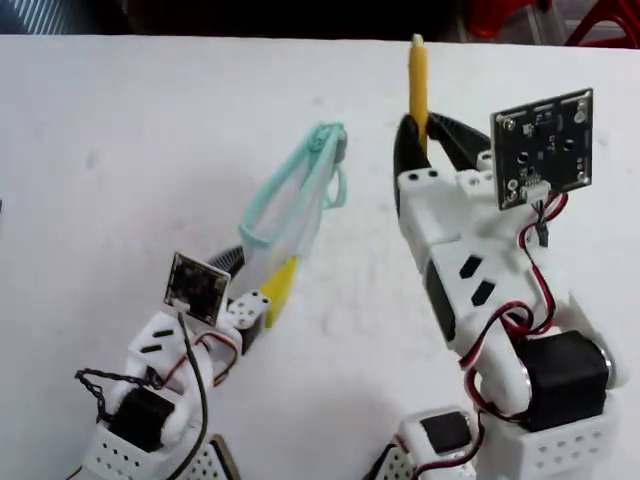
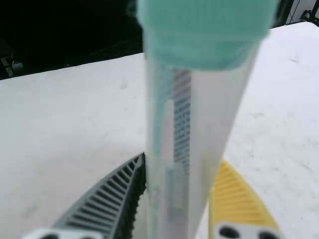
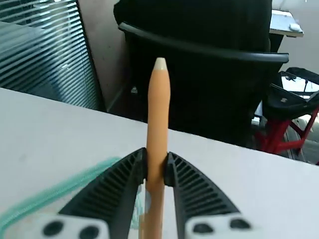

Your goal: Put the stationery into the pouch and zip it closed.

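Note:
A clear pouch (image 1: 290,200) with teal trim is held up off the white table (image 1: 130,130), its open teal mouth turned toward the far side. My left gripper (image 1: 258,268) is shut on its near end; in the left wrist view the pouch (image 2: 194,139) stands pinched between the grey finger (image 2: 109,199) and the yellow finger (image 2: 234,199). To the right, my right gripper (image 1: 425,128) is shut on a yellow-orange pen (image 1: 418,85) that points away toward the table's far edge. The pen (image 3: 158,109) rises between black fingers (image 3: 114,189), with the pouch's teal edge (image 3: 55,199) beside it.
The table's far edge (image 1: 300,38) runs just past the pen's tip. A black office chair (image 3: 209,74) and window blinds (image 3: 40,55) stand behind the table. Bare white tabletop lies to the left of the pouch.

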Action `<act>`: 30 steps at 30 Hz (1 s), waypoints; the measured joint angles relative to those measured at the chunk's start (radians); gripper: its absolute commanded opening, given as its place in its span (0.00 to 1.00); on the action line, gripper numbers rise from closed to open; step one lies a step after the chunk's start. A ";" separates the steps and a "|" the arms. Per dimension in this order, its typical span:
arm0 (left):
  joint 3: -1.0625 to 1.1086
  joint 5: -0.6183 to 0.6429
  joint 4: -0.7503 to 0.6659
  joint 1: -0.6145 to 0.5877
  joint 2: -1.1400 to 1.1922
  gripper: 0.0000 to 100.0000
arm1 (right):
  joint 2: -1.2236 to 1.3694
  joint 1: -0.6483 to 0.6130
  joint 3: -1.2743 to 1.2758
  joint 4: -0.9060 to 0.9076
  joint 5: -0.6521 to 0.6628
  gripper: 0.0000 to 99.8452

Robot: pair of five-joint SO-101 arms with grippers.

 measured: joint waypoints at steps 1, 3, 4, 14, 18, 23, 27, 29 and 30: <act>0.000 0.000 0.000 0.000 0.000 0.21 | 0.011 -0.017 -0.023 0.000 0.000 0.02; 0.000 0.000 0.000 0.000 0.000 0.21 | 0.028 -0.051 -0.058 0.000 0.000 0.02; 0.000 0.000 0.000 0.000 0.000 0.21 | 0.037 -0.060 -0.074 0.000 0.000 0.02; 0.000 0.000 0.000 0.000 0.000 0.21 | 0.052 -0.216 -0.186 0.000 0.000 0.02; 0.000 0.000 0.000 0.000 0.000 0.21 | 0.054 -0.259 -0.192 0.000 0.000 0.02; 0.000 0.000 0.000 0.000 0.000 0.21 | 0.054 -0.262 -0.192 0.000 -0.014 0.02; 0.000 0.000 0.000 0.000 0.000 0.21 | 0.054 -0.262 -0.192 0.000 -0.078 0.02; 0.000 0.000 0.000 0.000 0.000 0.21 | 0.054 -0.262 -0.192 -0.005 -0.087 0.02; 0.000 0.000 0.000 0.000 0.000 0.21 | 0.054 -0.262 -0.192 -0.015 -0.089 0.02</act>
